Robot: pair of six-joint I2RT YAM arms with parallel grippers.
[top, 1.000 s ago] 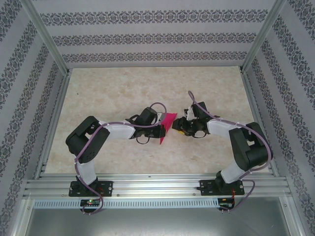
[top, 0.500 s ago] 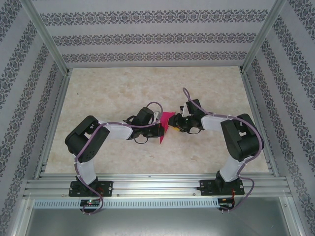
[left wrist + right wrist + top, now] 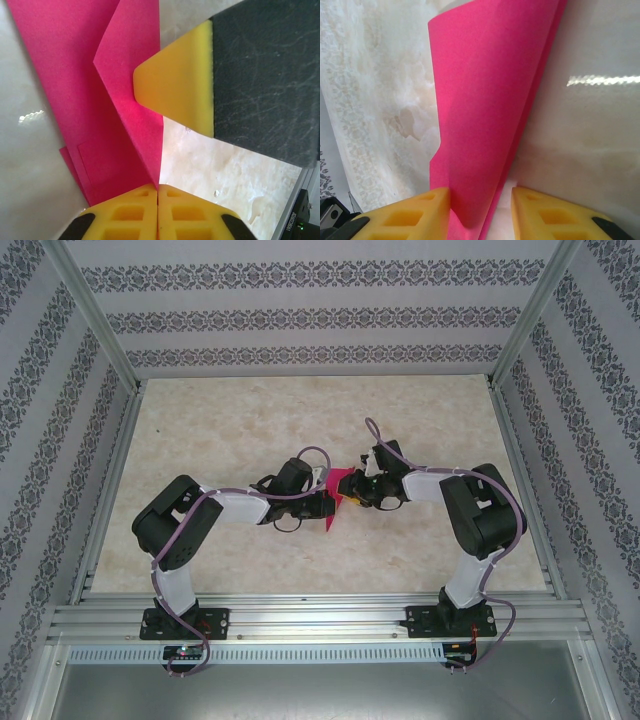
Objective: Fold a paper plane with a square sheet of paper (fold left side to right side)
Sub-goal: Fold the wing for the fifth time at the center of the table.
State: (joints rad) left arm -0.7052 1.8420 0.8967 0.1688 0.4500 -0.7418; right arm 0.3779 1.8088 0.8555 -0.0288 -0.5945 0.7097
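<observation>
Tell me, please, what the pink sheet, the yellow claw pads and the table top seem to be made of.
Pink sheet: thin paper, matte, finely grainy; it holds sharp creases and bends freely.
Yellow claw pads: probably moulded soft plastic or foam, matte, with square hollows.
Table top: marbled beige, glossy, with light glare; polished stone or a laminate, I cannot tell.

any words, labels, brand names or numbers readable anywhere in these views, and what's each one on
Left wrist view, black part in the lower right corner: one line of small white print running up its edge, too blurred to read.
The pink paper: no print on it.
The table and the patterned walls: ornament only, no words or numbers.
</observation>
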